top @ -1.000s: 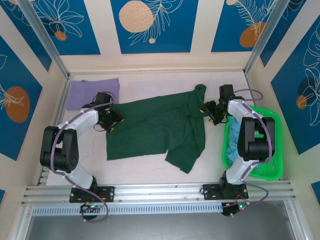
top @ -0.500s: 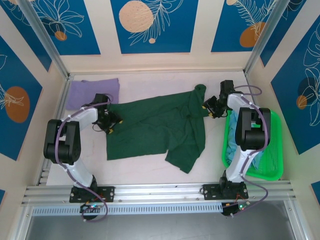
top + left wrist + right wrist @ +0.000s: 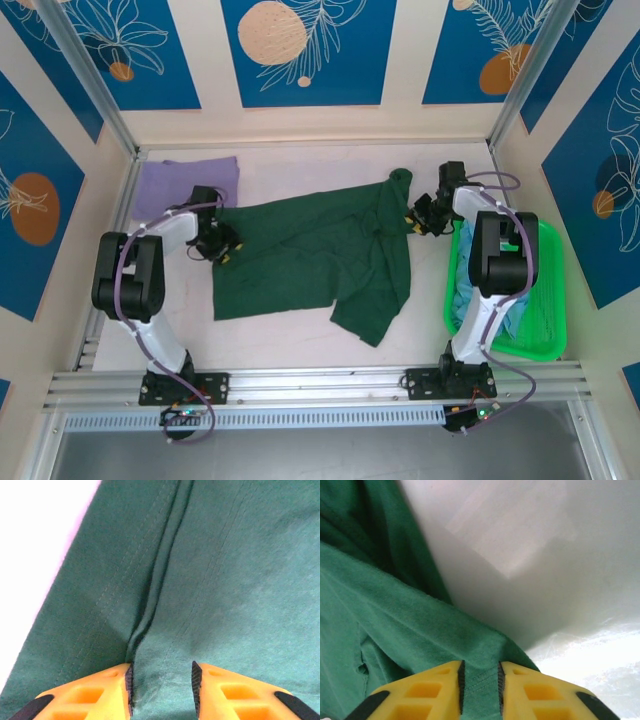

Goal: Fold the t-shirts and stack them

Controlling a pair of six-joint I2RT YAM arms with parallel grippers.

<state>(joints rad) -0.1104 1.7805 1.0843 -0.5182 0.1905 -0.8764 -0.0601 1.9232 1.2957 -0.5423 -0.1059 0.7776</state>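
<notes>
Elbows drawn in, right gripper is still part open around the edge of the dark green cloth t-shirt; left gripper sits narrow over a crease, hold unclear. A shallow bite may slip.

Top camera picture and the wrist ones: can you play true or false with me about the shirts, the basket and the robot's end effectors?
1. The dark green t-shirt lies spread out on the table. True.
2. The lavender t-shirt is inside the basket. False: it lies on the table in the far left corner.
3. Green cloth sits between the fingers of the right end effector. True.
4. The bright green basket stands on the left side. False: it stands on the right, beside the right arm.
5. The left end effector is over the lavender t-shirt. False: it is at the dark green t-shirt's left edge.
</notes>
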